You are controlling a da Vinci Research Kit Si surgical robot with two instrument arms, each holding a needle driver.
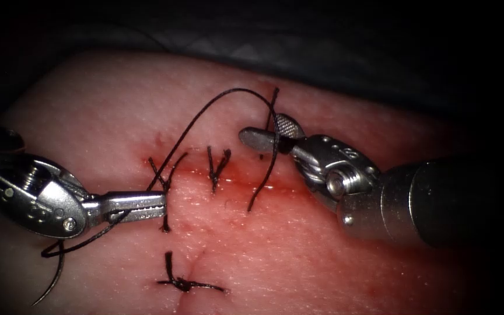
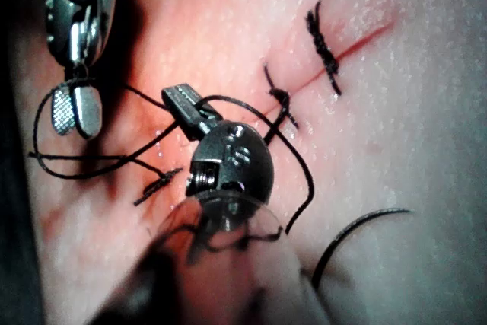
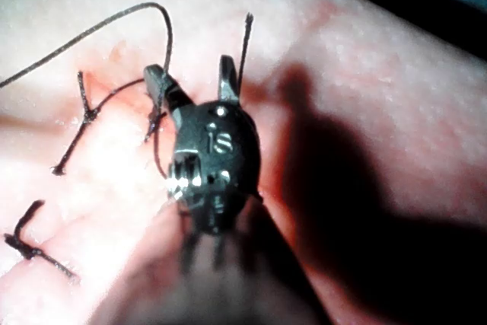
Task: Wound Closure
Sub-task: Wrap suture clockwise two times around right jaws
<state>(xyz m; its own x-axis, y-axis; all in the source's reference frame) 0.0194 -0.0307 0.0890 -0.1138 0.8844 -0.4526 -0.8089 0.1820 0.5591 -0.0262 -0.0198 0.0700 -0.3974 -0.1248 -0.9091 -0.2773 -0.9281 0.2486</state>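
Tissue (image 1: 322, 262) with a cut (image 1: 234, 178) across it, red fluid (image 1: 275, 188) along the cut.

Endoscope view:
- Left tool (image 1: 160, 206) at the left end of the cut, jaws pressed tight on the thread (image 1: 235, 90).
- Thread up from that end of the cut in a big loop, then down through the right tool (image 1: 262, 128).
- Right tool at the right end of the cut, jaws apart, gripping nothing, with thread across the gap.
- Knots (image 1: 217, 166) with short ends on the cut, and one more knot (image 1: 185, 284) well below the cut.
- Needle (image 1: 54, 280) well past the left end of the cut, near the left tool, not in the tissue and not held. Just a thin curve from this side.

Left wrist view:
- Much more of the needle (image 2: 342, 232): a dark bow on bare tissue, far from the cut.
- Left tool (image 2: 169, 95) close up, jaws tight together, thread (image 2: 307, 169) looping away from them.
- Right tool (image 2: 76, 131) seen here too, its two jaws side by side, thread looped around them.
- Two knots (image 2: 326, 51) on the thin red line of the cut.

Right wrist view:
- Best look at the right tool (image 3: 190, 68): two jaws spread wide, nothing pinched.
- Thread (image 3: 91, 30) curving down beside one jaw, a stiff thread end up beside the other.
- Knots (image 3: 87, 116) on the cut nearby.
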